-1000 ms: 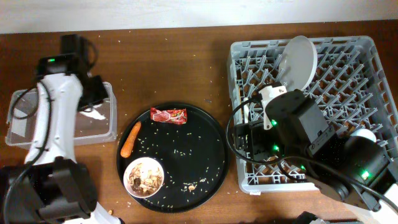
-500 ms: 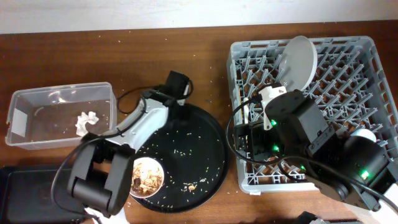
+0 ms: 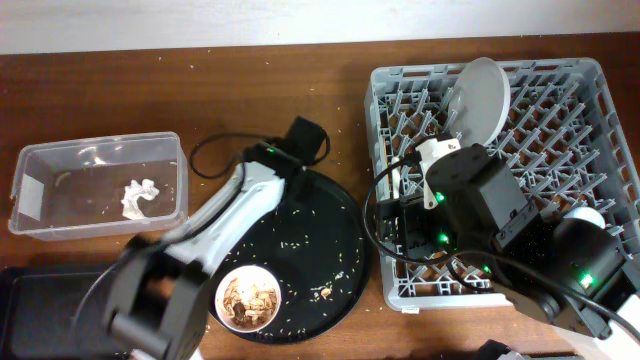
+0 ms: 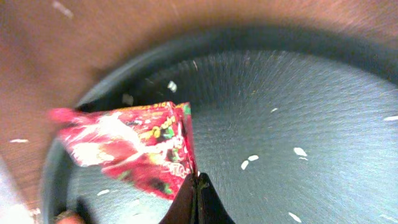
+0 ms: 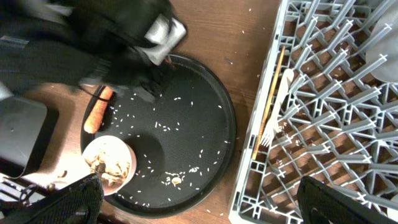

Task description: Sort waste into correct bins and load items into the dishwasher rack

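Left gripper [image 4: 195,184] has moved deeper over black tray [image 4: 311,112], jaws clamped on red snack wrapper [image 4: 134,149].

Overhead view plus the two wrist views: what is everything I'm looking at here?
table: 1, brown, under everything
rack: 1, grey, right
plate: 1, white, upright in rack
fork: 1, white, lying in rack
tray: 1, black, round, centre
bowl: 1, white, front of tray
scraps: some, brownish, in bowl
carrot: 1, orange, tray's left edge
crumbs: many, pale, scattered on tray
wrapper: 1, red, above tray's rim
box: 1, clear, left
tissue: 1, white, in box
bin: 1, black, front-left, partly cut off
left gripper: shut on wrapper
right gripper: open, above tray and rack edge
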